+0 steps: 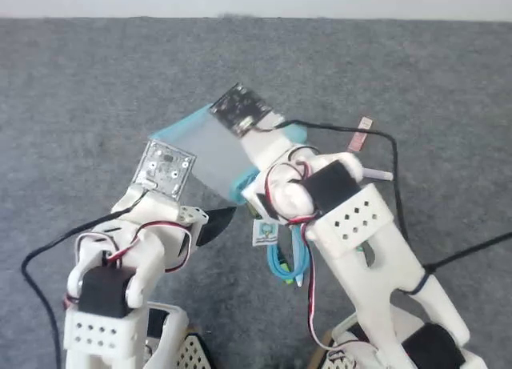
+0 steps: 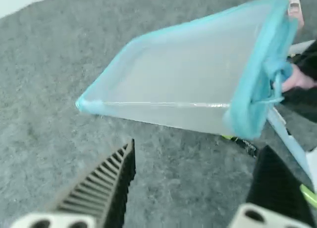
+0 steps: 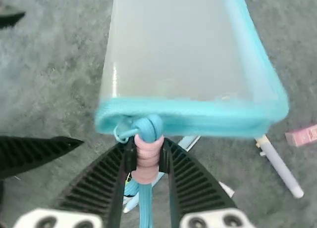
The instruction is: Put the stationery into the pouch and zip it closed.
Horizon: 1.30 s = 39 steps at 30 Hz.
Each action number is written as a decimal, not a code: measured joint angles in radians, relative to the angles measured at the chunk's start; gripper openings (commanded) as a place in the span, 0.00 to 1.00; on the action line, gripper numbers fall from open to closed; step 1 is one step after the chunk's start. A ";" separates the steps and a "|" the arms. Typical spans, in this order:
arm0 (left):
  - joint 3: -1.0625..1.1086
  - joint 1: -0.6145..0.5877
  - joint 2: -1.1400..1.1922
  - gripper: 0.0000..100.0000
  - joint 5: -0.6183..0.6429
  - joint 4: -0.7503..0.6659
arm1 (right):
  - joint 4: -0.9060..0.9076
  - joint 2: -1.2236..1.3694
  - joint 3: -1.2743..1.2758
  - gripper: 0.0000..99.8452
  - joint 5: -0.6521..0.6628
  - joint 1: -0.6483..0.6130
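Right gripper (image 3: 146,146): clamped on the pink zip pull (image 3: 147,159).
Pouch (image 3: 173,50): translucent, teal-edged; zip end at those jaws, long axis running straight away from them.
Left gripper (image 2: 197,149): jaws spread, the pouch's long side just ahead, not touching.
White pen (image 3: 280,171), pink eraser (image 3: 302,135): on the carpet beside the clamped jaws.

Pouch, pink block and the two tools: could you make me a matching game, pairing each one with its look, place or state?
Things:
1. pouch
2. left tool
3. right tool
4. pink block

Descriptions:
A. lying on the grey carpet
B. shut on the zipper pull
C. see-through with blue trim
D. open, holding nothing

Pairs: 1-C, 2-D, 3-B, 4-A.
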 measured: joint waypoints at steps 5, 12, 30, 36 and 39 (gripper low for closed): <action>0.000 0.000 -0.002 0.36 0.002 -0.005 | 0.048 0.000 -0.058 0.01 -0.044 0.002; 0.000 0.005 -0.003 0.36 0.002 -0.038 | 0.049 0.000 -0.061 0.01 -0.049 -0.049; 0.092 -0.074 -0.005 0.36 0.017 -0.176 | 0.084 0.000 -0.061 0.01 -0.041 -0.086; 0.092 -0.086 -0.005 0.36 0.017 -0.195 | 0.120 0.000 -0.061 0.01 0.005 -0.087; 0.092 -0.086 -0.005 0.36 0.017 -0.195 | 0.120 0.000 -0.057 0.01 0.011 -0.086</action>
